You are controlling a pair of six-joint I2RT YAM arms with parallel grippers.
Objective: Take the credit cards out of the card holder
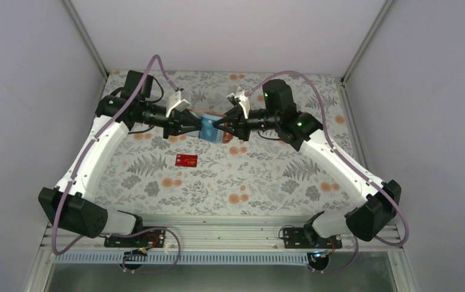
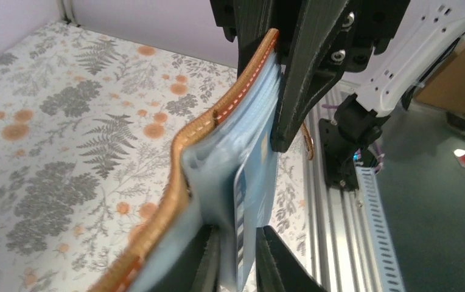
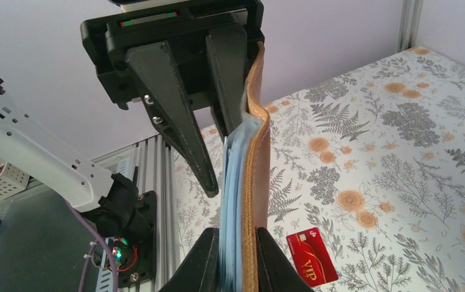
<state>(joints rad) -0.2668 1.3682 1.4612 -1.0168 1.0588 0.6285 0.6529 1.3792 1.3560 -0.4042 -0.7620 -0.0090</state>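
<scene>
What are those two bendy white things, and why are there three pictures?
They are two robot arms. One picture looks down from above; the other two come from small cameras on each wrist, so you see each arm's own fingers close up. The right fingers hold a brown card holder with pale blue pockets up above the flowery table. The right ones pinch it shut; the left ones are closing on a pocket edge. One red card already lies on the table.

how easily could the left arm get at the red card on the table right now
Probably not right away: the red card lies bare and unobstructed, but the left tool is closing on the card holder, so it must move away first.
</scene>
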